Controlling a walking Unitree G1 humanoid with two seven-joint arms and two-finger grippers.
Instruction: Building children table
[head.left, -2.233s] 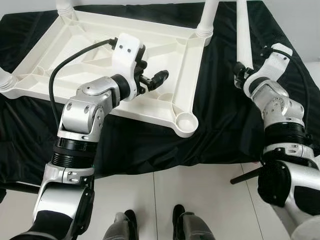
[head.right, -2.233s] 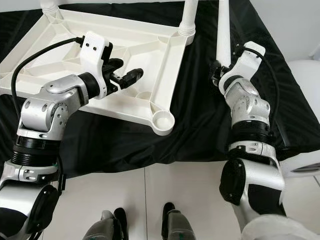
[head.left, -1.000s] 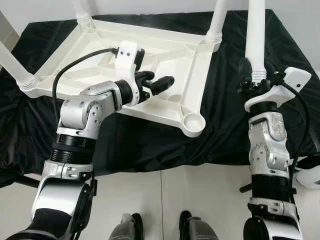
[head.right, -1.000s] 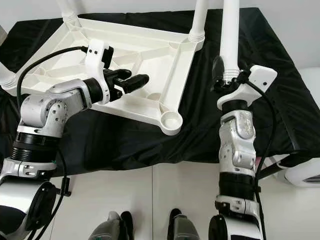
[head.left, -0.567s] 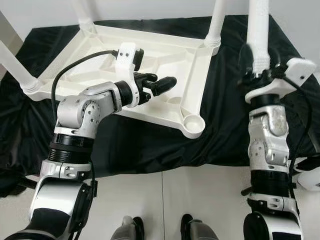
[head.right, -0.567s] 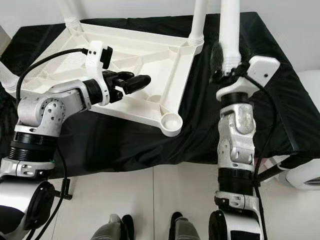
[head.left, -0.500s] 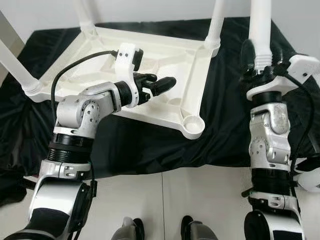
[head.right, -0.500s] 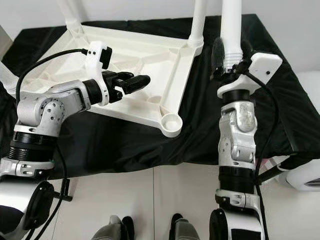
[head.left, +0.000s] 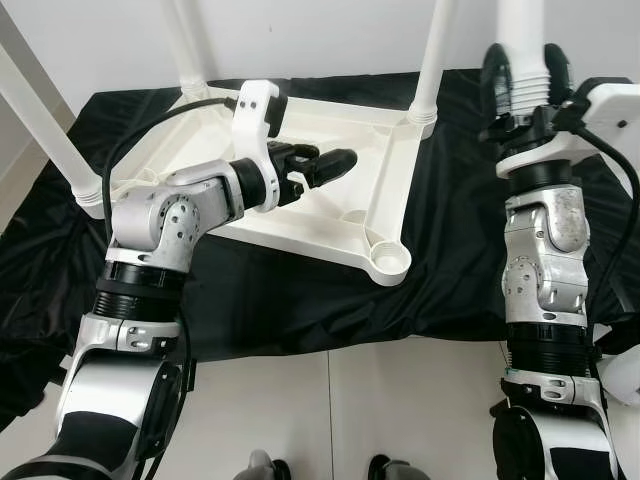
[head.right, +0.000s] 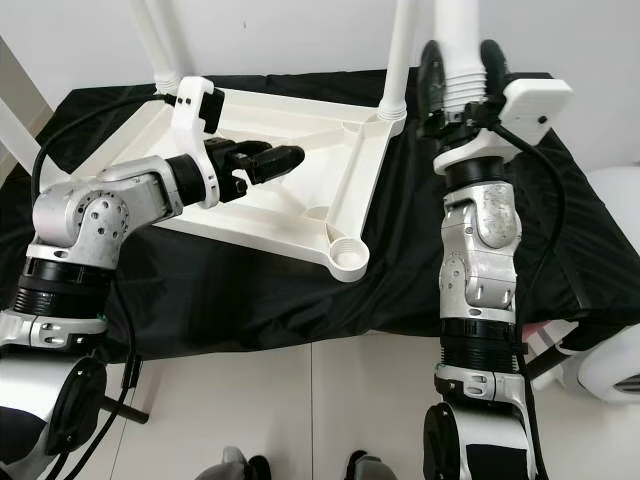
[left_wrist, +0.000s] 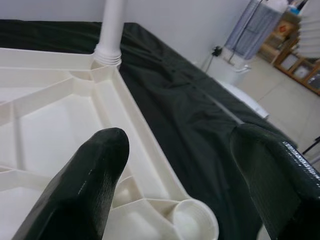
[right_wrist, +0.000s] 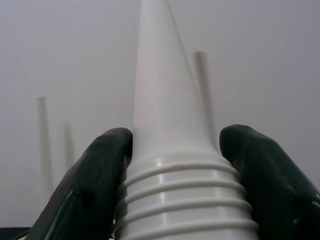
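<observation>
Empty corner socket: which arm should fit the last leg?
Right. The right gripper is shut on the loose leg, held upright by its threaded end. The empty corner socket faces up on the tabletop's near right corner. The left gripper hovers open over the upturned tabletop, holding nothing.

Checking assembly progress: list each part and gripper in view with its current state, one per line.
tabletop: upside down on the cloth, three legs fitted.
near corner socket: empty, no leg in it.
loose leg: upright, threaded end down, held clear of the tabletop.
right gripper: shut on the loose leg.
left gripper: open, above the tabletop's underside, holding nothing.
black cloth: spread under the tabletop.
</observation>
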